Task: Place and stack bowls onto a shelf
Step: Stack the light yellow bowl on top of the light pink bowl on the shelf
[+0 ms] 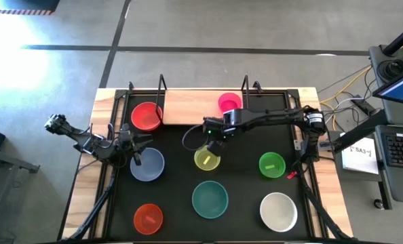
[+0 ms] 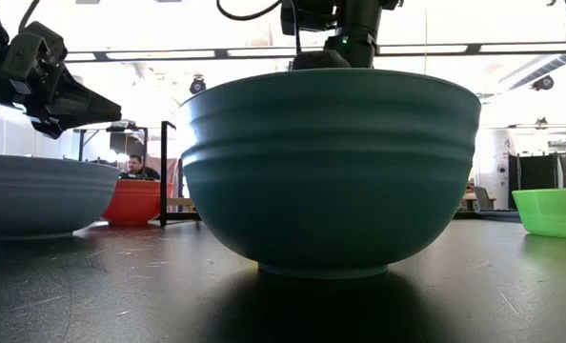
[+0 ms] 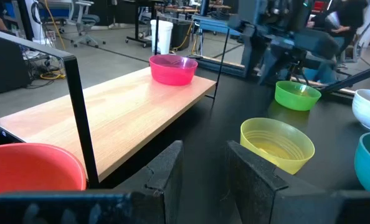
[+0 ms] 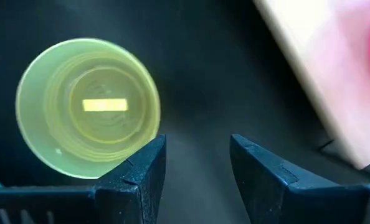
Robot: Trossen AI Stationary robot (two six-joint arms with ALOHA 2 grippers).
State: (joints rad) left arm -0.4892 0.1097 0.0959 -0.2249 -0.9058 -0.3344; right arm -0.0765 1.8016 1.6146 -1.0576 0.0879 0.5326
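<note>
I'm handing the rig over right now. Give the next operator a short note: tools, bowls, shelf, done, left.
Right tool: open, empty, above the mat beside the yellow bowl.
Left tool: open, empty, near the blue-grey bowl.
Done: magenta bowl sits on the shelf, at one end.
Left: red, yellow, blue-grey, green, teal, white and orange bowls, all on the mat. None stacked.

The wooden shelf holds a pink bowl near one end. On the black mat sit red, blue-grey, yellow, green, orange, teal and white bowls, all upright and apart.
</note>
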